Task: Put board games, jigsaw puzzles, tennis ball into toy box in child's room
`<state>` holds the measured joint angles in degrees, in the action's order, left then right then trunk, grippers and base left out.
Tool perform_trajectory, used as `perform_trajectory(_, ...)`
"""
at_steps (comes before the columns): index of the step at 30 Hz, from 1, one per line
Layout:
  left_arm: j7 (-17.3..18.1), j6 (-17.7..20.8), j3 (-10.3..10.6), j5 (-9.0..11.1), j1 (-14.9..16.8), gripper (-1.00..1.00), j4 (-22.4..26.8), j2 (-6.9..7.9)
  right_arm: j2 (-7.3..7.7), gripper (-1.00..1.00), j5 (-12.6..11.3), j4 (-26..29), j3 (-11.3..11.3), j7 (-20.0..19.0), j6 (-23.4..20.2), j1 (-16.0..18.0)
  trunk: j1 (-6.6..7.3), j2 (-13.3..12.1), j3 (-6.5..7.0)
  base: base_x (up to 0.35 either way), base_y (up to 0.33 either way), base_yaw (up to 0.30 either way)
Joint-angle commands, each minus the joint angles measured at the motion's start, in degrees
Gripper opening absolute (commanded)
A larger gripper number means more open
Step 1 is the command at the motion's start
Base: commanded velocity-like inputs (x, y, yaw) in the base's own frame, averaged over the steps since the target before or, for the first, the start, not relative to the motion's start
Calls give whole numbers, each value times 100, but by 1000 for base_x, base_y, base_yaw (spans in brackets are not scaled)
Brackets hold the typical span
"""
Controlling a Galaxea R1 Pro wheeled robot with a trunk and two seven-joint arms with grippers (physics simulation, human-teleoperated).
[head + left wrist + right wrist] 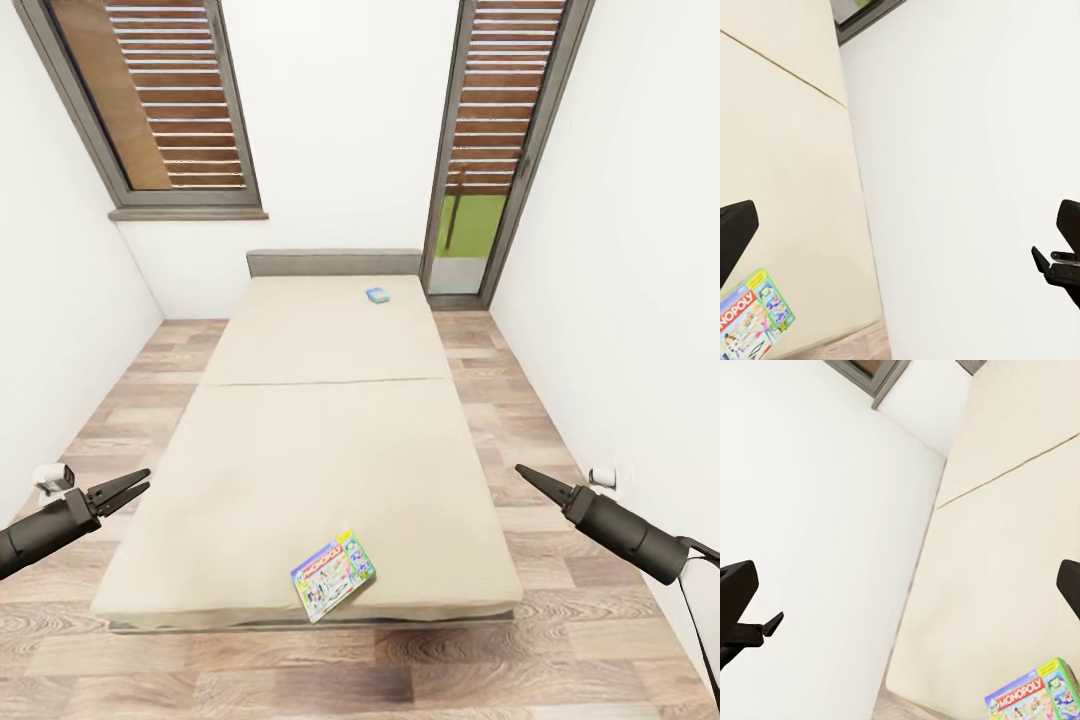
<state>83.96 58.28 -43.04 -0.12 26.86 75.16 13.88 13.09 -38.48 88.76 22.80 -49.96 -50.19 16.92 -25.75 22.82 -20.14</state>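
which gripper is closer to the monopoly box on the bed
Right, though only slightly. The Monopoly box lies near the foot of the bed. The right gripper hangs off the bed's right side, the left gripper off its left side, both above the floor.

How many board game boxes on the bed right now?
2. A green-bordered flat Monopoly board game box lies near the foot edge of the plain beige bed, closest to the robot. A small blue flat box lies far up by the grey headboard.
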Motion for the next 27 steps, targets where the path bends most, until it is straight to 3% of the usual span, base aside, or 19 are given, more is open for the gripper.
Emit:
perform_trajectory(1, 24, 60, -3, -6, 4, 100, 3, 0, 0, 100, -2, 1, 5, -14, -26, 5, -3, 10, 1, 0, 0, 0)
perform_trajectory(20, 24, 60, -2, -6, 4, 100, 1, 0, -3, 100, -2, 1, 3, -10, -26, 5, -3, 10, 182, 0, 0, 0)
perform_trajectory(27, 25, 60, -2, -6, 4, 100, 6, 0, 0, 100, -2, 6, -213, -2, -9, 7, -3, 10, 249, 0, 0, 0)
